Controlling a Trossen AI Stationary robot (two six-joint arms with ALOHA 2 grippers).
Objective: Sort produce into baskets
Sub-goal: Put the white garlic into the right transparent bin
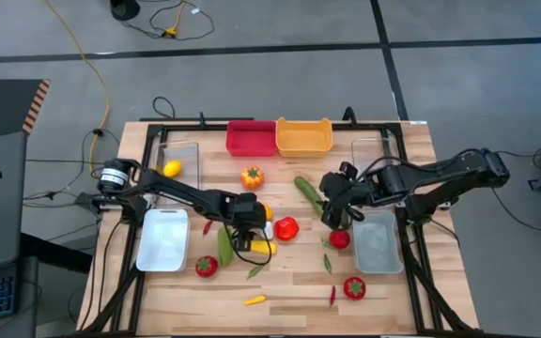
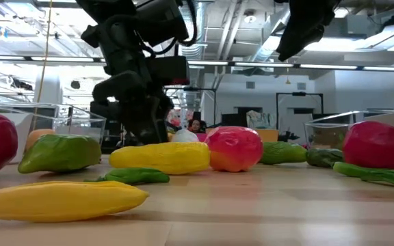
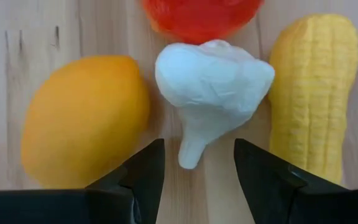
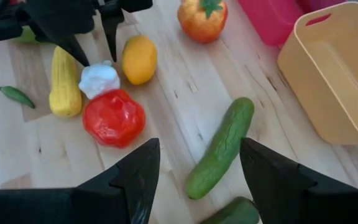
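- The left gripper [image 3: 197, 171] sits just left of centre in the high view, fingers spread apart and grasping nothing; the stem of the white garlic [image 3: 213, 87] points into the gap between them.
- Beside the garlic in the left wrist view lie a yellow-orange lemon [image 3: 82, 118] on the left of the frame, a yellow corn cob [image 3: 312, 93] on the right, and a red bell pepper [image 3: 197, 15] at the top edge, all close against the garlic.
- The right gripper [image 4: 197, 171] hangs right of centre in the high view, above the table, fingers parted and empty.
- Below it in the right wrist view lies a green cucumber [image 4: 222, 146], lower centre of the frame, on bare wood.
- An orange pepper [image 1: 252, 176] stands centre of the high view, below the red bin [image 1: 251, 138].
- The orange-yellow bin [image 1: 304, 137] touches the red bin's right side at the table's top edge.
- A white tray [image 1: 163, 239] lies at the left, a grey tray [image 1: 378, 242] at the right.
- A second lemon [image 1: 171, 169] rests in the clear tub [image 1: 192, 145] at upper left.
- Tomatoes [image 1: 354, 287], chilies and a small yellow piece [image 1: 254, 300] are scattered along the lower part of the table [image 1: 411, 310].
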